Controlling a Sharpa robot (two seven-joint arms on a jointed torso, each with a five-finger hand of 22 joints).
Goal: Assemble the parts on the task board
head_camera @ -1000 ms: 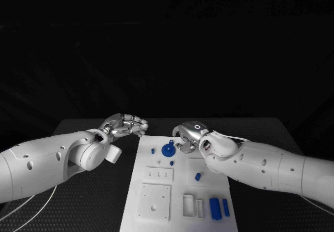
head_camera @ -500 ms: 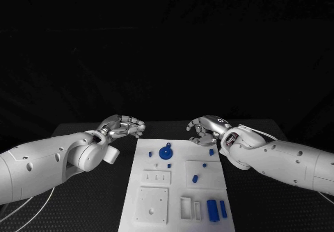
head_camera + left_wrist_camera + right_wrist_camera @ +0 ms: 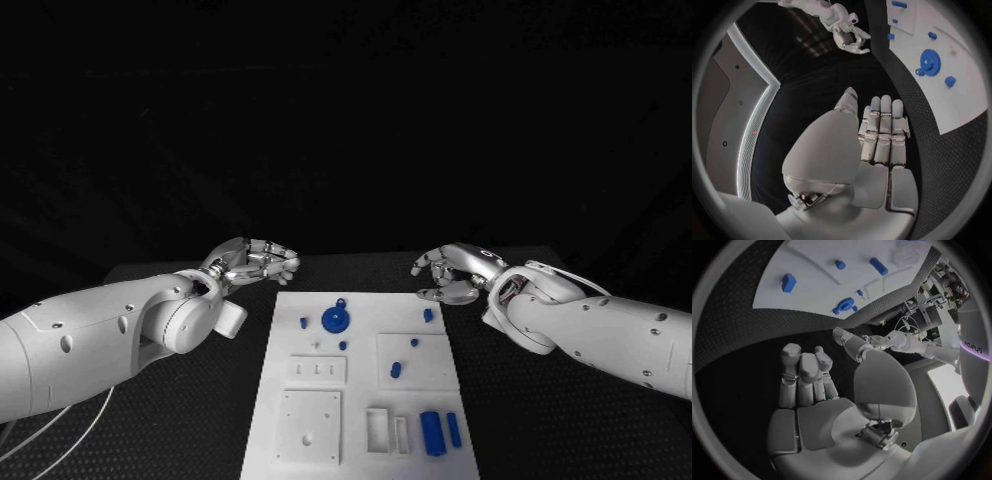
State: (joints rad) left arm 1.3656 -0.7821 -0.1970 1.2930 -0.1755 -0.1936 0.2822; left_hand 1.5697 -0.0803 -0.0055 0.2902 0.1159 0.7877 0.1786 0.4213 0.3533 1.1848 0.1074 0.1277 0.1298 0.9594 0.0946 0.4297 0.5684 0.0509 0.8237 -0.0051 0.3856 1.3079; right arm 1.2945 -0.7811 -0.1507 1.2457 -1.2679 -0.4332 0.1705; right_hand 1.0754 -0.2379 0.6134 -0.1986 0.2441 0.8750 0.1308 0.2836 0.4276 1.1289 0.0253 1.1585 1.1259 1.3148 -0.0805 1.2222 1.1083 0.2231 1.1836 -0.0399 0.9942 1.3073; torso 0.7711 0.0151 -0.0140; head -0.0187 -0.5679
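Note:
The white task board [image 3: 378, 306] lies in the middle of the table. On its far part sit a blue gear [image 3: 336, 320] and small blue pieces [image 3: 428, 315]; two blue blocks [image 3: 431, 429] stand near its front right corner. My left hand [image 3: 254, 260] hovers off the board's far left corner, fingers curled in on nothing. Off the far right corner my right hand [image 3: 454, 272] is likewise curled with nothing in it. The left wrist view has my left hand [image 3: 879, 135], the gear [image 3: 930, 62] and the right hand [image 3: 848, 31]. In the right wrist view my right hand [image 3: 807, 385] is beside the board [image 3: 811, 265].
White raised plates [image 3: 313, 425] and a slotted white holder [image 3: 385, 430] occupy the board's near half. Black table surface [image 3: 202, 420] runs along both sides of the board. A thin white cable [image 3: 58, 425] trails under my left arm.
My right hand has drawn back from over the board's far part to beyond its far right corner, uncovering a small blue piece there. The left hand has hardly moved.

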